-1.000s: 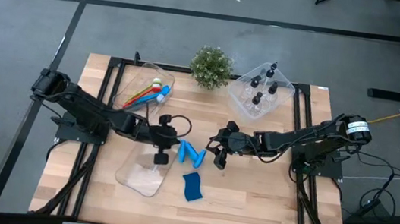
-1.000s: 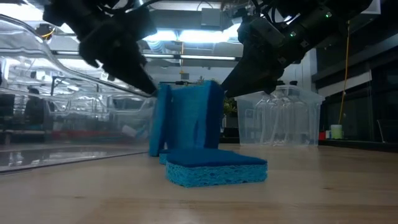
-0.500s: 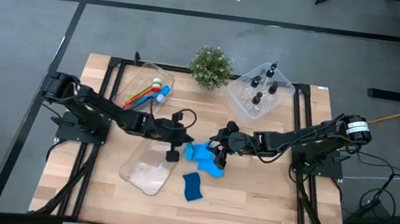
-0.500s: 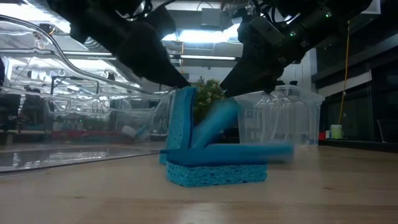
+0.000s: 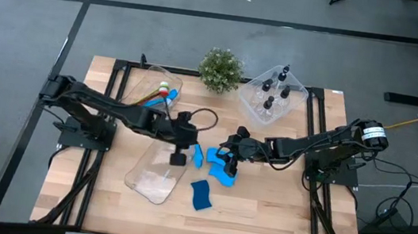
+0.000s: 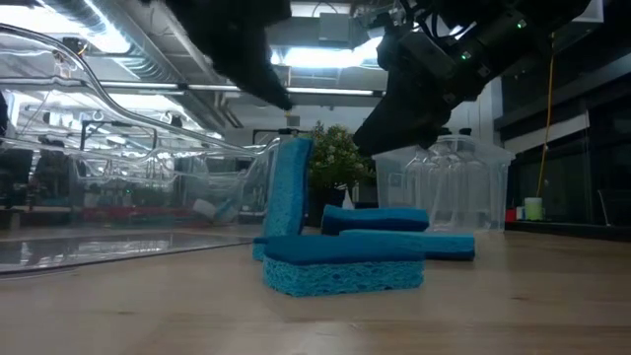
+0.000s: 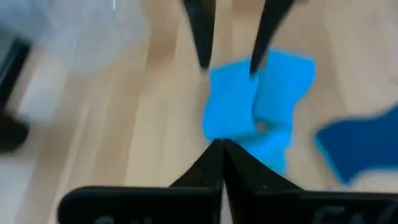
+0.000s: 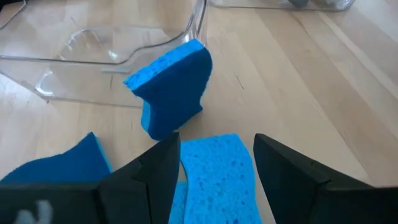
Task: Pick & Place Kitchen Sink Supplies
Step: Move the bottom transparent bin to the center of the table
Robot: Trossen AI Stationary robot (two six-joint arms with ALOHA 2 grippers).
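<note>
The worktop (image 5: 261, 211) is taken as landmark. At its rear, brushes (image 5: 151, 98) are already seen in 1 clear bin (image 5: 167, 78), and black-capped bottles (image 5: 272, 93) in a 2nd bin (image 5: 297, 86) beside the plant (image 5: 220, 69); those steps are judged done. A 3rd bin (image 5: 149, 178) at worktop centre-left is seen w/o sponges. 4 blue sponge pieces (image 5: 214, 170) lie loose at worktop centre, so approx. a third is judged left. The right gripper (image 5: 224, 157) hangs over them, part-open, nothing held. The left gripper (image 5: 180, 158) is near the sponges, fully closed, nothing held. No readable writing is seen.
</note>
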